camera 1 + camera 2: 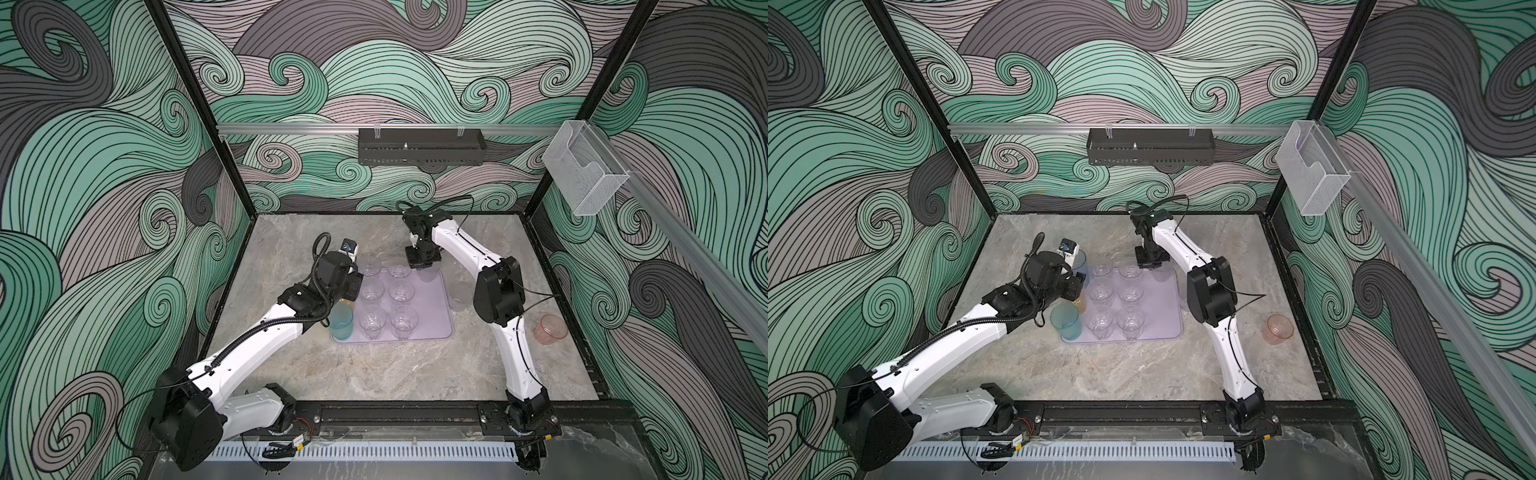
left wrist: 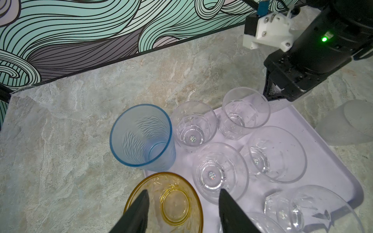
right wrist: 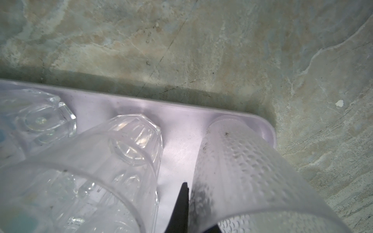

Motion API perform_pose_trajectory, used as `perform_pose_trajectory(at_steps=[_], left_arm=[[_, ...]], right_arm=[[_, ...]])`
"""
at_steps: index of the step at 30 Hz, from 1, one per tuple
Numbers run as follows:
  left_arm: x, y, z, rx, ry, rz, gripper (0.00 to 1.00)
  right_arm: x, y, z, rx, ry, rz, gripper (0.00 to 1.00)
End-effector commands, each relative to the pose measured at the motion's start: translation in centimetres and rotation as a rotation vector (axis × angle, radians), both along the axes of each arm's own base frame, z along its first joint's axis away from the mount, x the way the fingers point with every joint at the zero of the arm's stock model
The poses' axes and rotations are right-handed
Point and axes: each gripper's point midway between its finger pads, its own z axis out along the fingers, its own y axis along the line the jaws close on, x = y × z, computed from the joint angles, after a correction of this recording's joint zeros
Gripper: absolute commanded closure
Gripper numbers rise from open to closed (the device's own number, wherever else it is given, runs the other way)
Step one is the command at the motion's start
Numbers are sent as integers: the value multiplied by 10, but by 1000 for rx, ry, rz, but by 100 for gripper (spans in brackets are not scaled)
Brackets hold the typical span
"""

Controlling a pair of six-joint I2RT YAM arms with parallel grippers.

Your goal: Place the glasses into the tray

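The lavender tray (image 1: 432,307) (image 2: 323,161) holds several small clear glasses (image 1: 401,291) and a teal tumbler (image 1: 341,324) at its near left corner. My left gripper (image 2: 183,191) is open above an amber tumbler (image 2: 175,201) at the tray's left edge. A blue tumbler (image 2: 141,135) stands by the far left corner. My right gripper (image 3: 190,189) is shut on the wall of a frosted grey cup (image 3: 242,161) (image 1: 429,272), which is upright in the tray's far right corner. A second frosted cup (image 1: 459,297) stands on the table right of the tray. A pink cup (image 1: 550,328) sits further right.
A black perforated rack (image 1: 419,151) hangs on the back wall. A white mesh box (image 1: 582,170) is mounted on the right wall rail. The right arm's elbow (image 1: 496,291) hangs beside the second frosted cup. Bare marble table (image 1: 395,374) lies in front of the tray.
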Motion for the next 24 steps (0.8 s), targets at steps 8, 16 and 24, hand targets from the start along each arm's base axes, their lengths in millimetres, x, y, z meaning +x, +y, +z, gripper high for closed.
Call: perform_pose_trajectory(at_steps=[8, 16, 24], left_arm=[[3, 3, -2, 0, 0, 16, 42], [3, 4, -3, 2, 3, 19, 42], [6, 9, 3, 3, -11, 59, 39]], right_arm=[[0, 2, 17, 23, -13, 16, 70], [-7, -5, 61, 49, -91, 7, 60], [-35, -29, 105, 54, -164, -13, 58]])
